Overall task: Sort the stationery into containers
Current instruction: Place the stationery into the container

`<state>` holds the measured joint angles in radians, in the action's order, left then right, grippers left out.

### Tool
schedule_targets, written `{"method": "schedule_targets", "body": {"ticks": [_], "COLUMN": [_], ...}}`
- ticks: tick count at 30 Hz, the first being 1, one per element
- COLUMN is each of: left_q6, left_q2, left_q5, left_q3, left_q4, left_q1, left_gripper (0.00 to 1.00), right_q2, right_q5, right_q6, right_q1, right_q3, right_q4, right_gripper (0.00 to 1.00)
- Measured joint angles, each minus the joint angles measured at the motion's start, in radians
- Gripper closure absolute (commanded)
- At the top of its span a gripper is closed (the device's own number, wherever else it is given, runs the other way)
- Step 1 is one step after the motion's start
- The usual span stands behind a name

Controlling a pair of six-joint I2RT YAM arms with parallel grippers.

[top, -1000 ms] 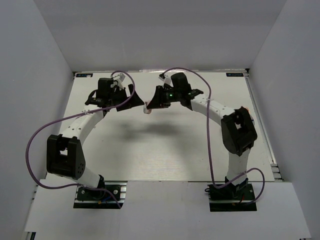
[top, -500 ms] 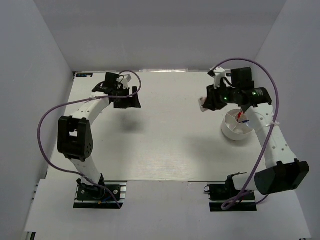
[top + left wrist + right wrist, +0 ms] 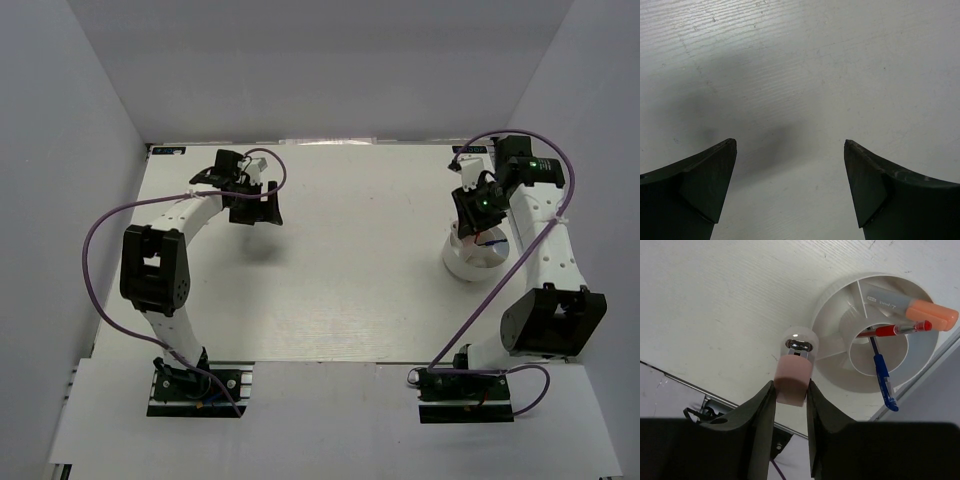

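My right gripper (image 3: 790,384) is shut on a pinkish-white eraser (image 3: 794,371) with a white rounded end and a metal piece. It holds it above the table, beside the rim of the round white divided bowl (image 3: 840,367). In the bowl lie the white marker with orange cap (image 3: 910,307), the red pen (image 3: 895,330) and the blue pen (image 3: 882,372). In the top view the right gripper (image 3: 467,210) hovers over the far left edge of the bowl (image 3: 458,265). My left gripper (image 3: 790,145) is open and empty over bare table, at the far left (image 3: 262,212). The tape ring and the light-blue piece are out of view.
The bowl stands close to the table's right edge (image 3: 520,240), with the right wall just beyond it. Purple cables (image 3: 100,250) loop off both arms. White walls close the table in at the back and on both sides.
The right gripper has swung from the table's middle to the right with the eraser, and now hangs by the bowl. The left gripper has come down a little, open.
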<state>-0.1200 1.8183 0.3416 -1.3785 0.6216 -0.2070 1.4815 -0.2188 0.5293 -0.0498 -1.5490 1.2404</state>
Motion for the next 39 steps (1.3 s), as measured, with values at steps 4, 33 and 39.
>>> {"method": "schedule_targets", "body": {"ticks": [4,33,39], "left_q6": [0.000,-0.011,-0.012], "left_q2": [-0.001,0.000,0.000], "left_q5": [0.005,0.010,0.010], "left_q3": [0.010,0.015,0.024], "left_q4": [-0.004,-0.016,-0.020], "left_q1": [0.000,0.000,0.000], "left_gripper": [0.02,0.02,0.02], "right_q2": [0.012,0.164,0.165], "right_q5": [0.019,0.166,0.175], "right_q6": [-0.023,-0.122,-0.137], "right_q1": [0.005,0.006,0.011], "right_q3": [0.001,0.000,0.000], "right_q4": [0.002,-0.048,-0.060], "right_gripper": [1.00,1.00,1.00]}}
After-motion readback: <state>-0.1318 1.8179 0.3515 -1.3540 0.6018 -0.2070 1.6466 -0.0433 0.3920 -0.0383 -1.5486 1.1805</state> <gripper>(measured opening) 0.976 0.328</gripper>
